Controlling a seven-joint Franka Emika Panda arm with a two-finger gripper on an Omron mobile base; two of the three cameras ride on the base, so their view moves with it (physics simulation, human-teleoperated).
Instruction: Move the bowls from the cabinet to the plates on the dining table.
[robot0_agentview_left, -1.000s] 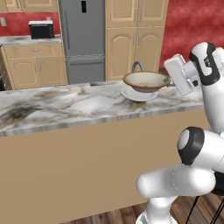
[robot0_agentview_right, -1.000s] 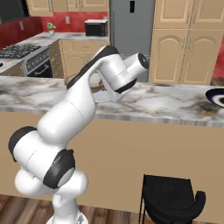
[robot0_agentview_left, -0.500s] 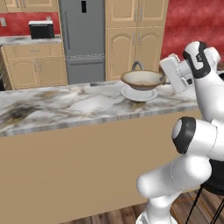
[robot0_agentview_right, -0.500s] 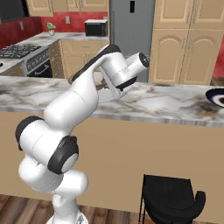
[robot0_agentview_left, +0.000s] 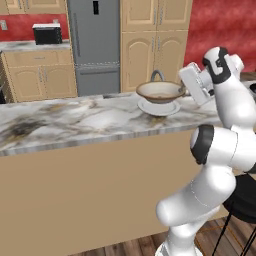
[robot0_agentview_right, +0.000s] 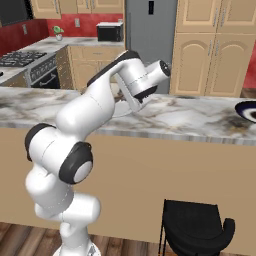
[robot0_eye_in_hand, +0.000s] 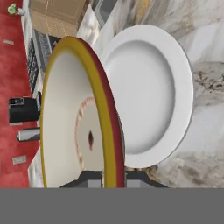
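Note:
My gripper is shut on the rim of the wide, shallow bowl, cream inside with a tan-yellow rim. In the left base view the bowl hangs level just above the white plate on the marble dining table, with the gripper at its right side. The hand view shows the white plate right behind the bowl. A dark plate lies at the table's right end. In the right base view the arm hides the bowl.
A black stool stands on the floor in front of the table, beside the base. Behind the table are a grey fridge, beige arched-door cabinets and a curved faucet.
The bowl has shifted a little to the left, over the white plate. The arm's elbow has risen and swung in. The grip is unchanged.

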